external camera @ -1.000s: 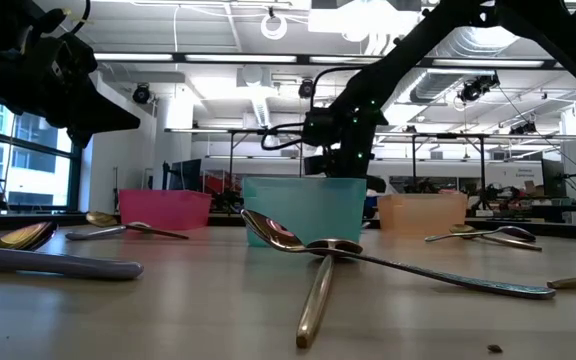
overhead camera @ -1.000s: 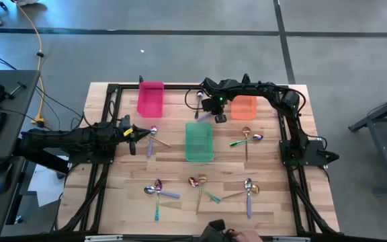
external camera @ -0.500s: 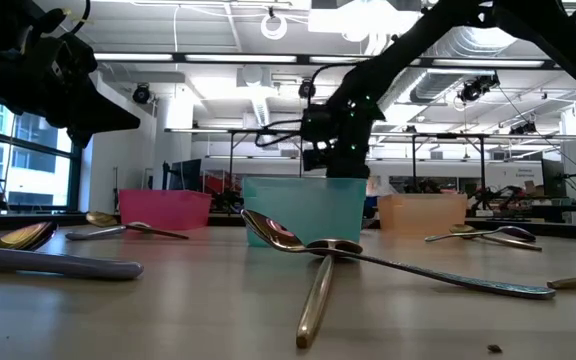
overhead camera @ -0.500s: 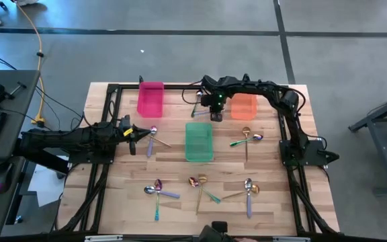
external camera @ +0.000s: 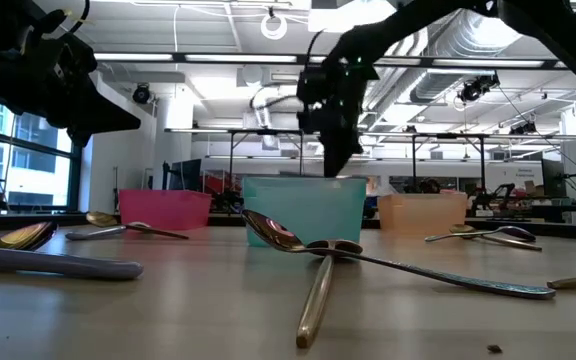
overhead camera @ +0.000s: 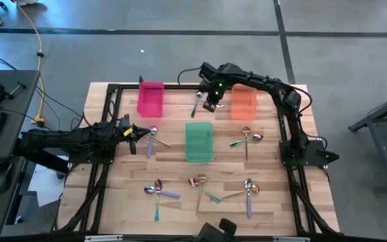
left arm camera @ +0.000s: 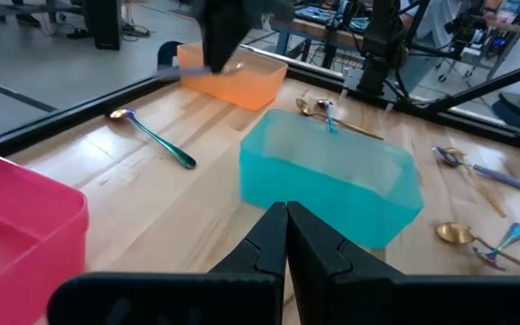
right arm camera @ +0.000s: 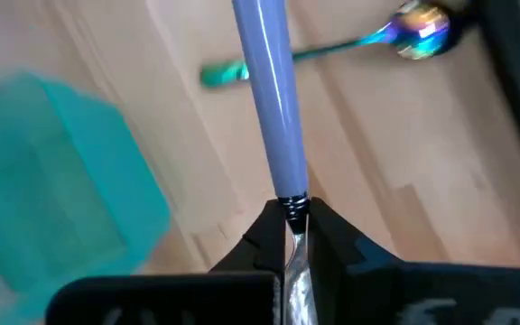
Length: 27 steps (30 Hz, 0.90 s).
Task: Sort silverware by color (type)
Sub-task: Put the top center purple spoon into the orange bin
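Up and back goes the right gripper (overhead camera: 209,104) — a second ago it was low beside the orange bin (overhead camera: 243,106), and now it hangs high over the bare wood between the pink bin (overhead camera: 150,99) and the orange one, behind the green bin (overhead camera: 198,141). Its fingers are pinched on a purple-handled spoon (right arm camera: 273,108); the handle sticks straight out past the fingertips, and the bowl end sticks out on the other side of them.

So the pick looks done, and the carry is on. Which bin takes purple? The frames don't settle that. Whichever it is, the next move calls for bringing the handle tip over an open bin mouth and lowering before letting go, since a long thin spoon dropped from that height could bounce off a rim.

Just beyond the held handle, a teal-handled spoon (right arm camera: 323,52) lies flat on the wood, not yet sorted.

The left gripper (overhead camera: 134,132) waits with fingers pressed together, close by a pair of spoons (overhead camera: 154,138).

The right wrist view best shows the pinch on the spoon. From above, the held spoon is only a faint sliver. The low view shows how high the right gripper (external camera: 330,95) rides above the green bin's rim. The left wrist view catches the teal-handled spoon (left arm camera: 152,138) from the other side.
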### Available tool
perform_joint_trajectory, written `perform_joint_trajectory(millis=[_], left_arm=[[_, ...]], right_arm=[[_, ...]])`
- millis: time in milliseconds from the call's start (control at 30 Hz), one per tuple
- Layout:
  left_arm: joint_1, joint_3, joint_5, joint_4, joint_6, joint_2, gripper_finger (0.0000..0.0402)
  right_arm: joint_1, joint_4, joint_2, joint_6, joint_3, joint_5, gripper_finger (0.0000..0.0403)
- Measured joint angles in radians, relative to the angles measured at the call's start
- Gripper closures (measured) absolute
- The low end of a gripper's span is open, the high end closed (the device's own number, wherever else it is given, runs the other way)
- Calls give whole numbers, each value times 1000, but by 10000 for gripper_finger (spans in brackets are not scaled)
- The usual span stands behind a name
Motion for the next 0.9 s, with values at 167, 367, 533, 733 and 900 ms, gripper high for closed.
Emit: perform_joint_trajectory(millis=[167, 367, 533, 733, 900], left_arm=[[0, 0, -8, 0, 16, 0, 402], [0, 0, -8, 0, 26, 0, 402], [0, 0, -8, 0, 42, 0, 401], [0, 0, -8, -2, 44, 0, 401], [0, 0, -8, -1, 4, 0, 402]], right_arm=[[-59, -49, -108, 178, -48, 105, 399], [-143, 36, -281, 358, -306, 166, 400], [-159, 234, -411, 380, -505, 127, 401], [-78, 347, -430, 237, -517, 85, 396], [-34, 311, -393, 365, -508, 89, 342]])
